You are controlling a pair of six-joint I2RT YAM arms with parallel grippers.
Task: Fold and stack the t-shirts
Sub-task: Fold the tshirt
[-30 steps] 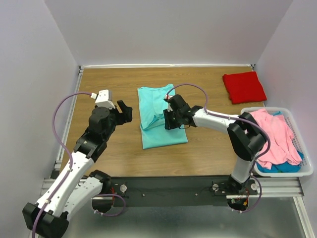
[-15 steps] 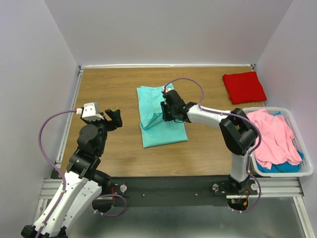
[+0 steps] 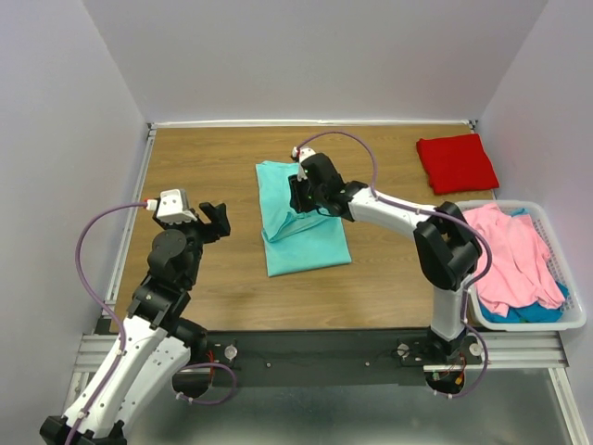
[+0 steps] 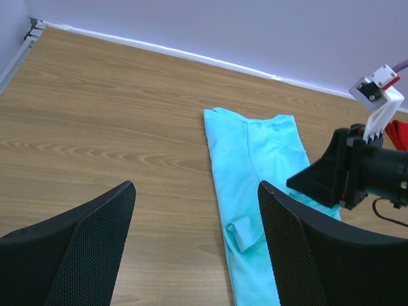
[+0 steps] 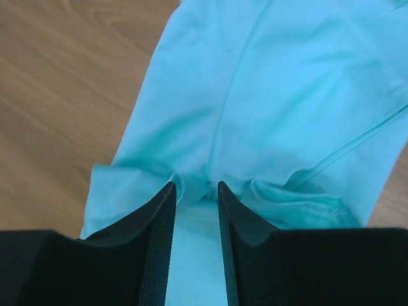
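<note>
An aqua-teal t-shirt [image 3: 306, 236] [image 4: 255, 159] [image 5: 287, 83] lies lengthwise in the middle of the table, partly folded, with a small rolled sleeve on its left edge. My right gripper [image 3: 298, 197] [image 5: 196, 186] is over the shirt's far half. Its narrow jaws hover empty above a bunched fold of the cloth. To the left of the shirt my left gripper [image 3: 215, 218] [image 4: 196, 186] hovers above bare wood, open wide and holding nothing. A folded red t-shirt [image 3: 456, 162] lies at the far right.
A white plastic basket [image 3: 574, 320] stands at the right edge, holding a pink shirt [image 3: 514, 255] over a blue-teal one [image 3: 528, 313]. Grey walls close in the table at the back and on both sides.
My right gripper has moved towards the far left across the aqua-teal shirt, leaving the fold in place. My left arm drew back to the left a second ago and now holds still.
</note>
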